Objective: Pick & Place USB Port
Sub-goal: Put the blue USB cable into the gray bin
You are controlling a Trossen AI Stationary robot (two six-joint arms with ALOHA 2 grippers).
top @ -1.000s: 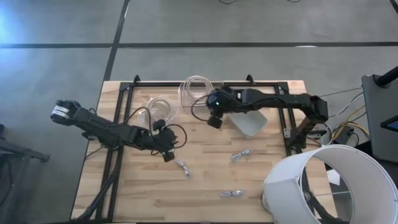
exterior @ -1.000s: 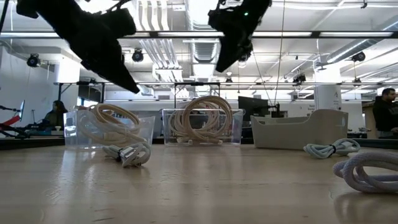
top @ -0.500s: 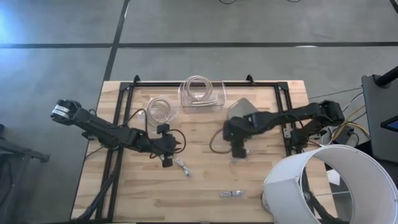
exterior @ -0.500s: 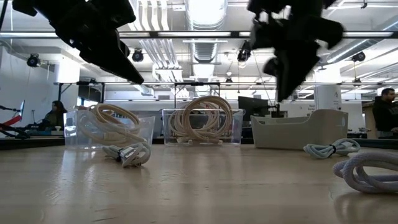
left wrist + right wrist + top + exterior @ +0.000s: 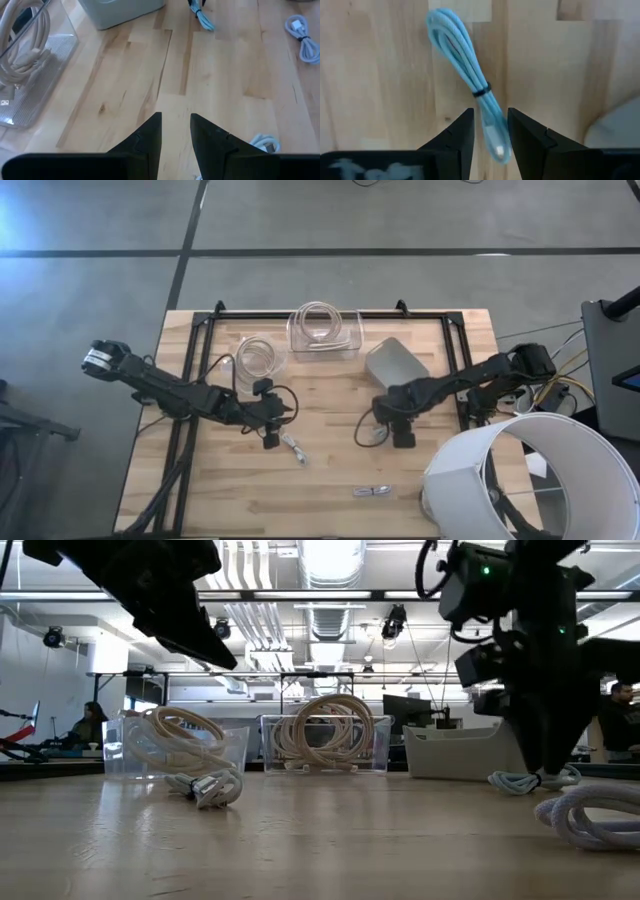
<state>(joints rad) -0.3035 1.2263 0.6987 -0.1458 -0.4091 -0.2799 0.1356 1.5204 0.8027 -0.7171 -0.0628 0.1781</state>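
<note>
I see the right gripper low over the wooden table, its fingers apart and straddling the pale blue coiled USB cable, which lies flat on the boards near the table's right side, bound at its waist by a dark tie. I judge the cable light, soft and limp: it should sag when lifted and may slip through smooth pads. I judge the best hold to be across the bundled strands at or just beside the tie, where they are packed tightest, not on the loose loop end. The left gripper hovers over the left-centre of the table, fingers slightly apart and holding nothing, near a second white coiled cable. A third coiled cable lies near the front edge. Two clear plastic boxes holding cream cable coils and a grey plastic bin stand farther back; the bin is close behind the right gripper, but nothing blocks the grasp.
</note>
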